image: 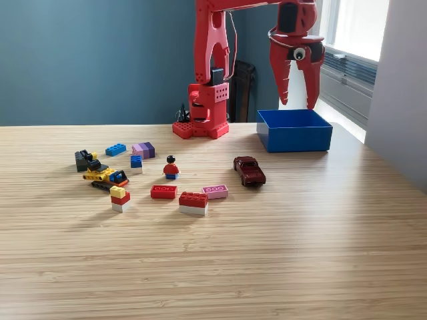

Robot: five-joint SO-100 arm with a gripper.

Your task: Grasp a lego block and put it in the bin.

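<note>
My fingers (297, 105) hang spread and empty over the bin (294, 130); next I reach to eight o'clock for a block (193, 203).

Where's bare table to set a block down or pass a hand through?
Bare: the whole near table in front of the bricks, and the strip between the toy car and the bin. Crowded: the brick cluster around the minifigure at the exterior view's left. The tool hangs open above the bin.

Wood table (300, 267): blue bin (294, 130), toy car (249, 171), scattered lego blocks (193, 203), minifig (171, 167), arm base (201, 127).
</note>
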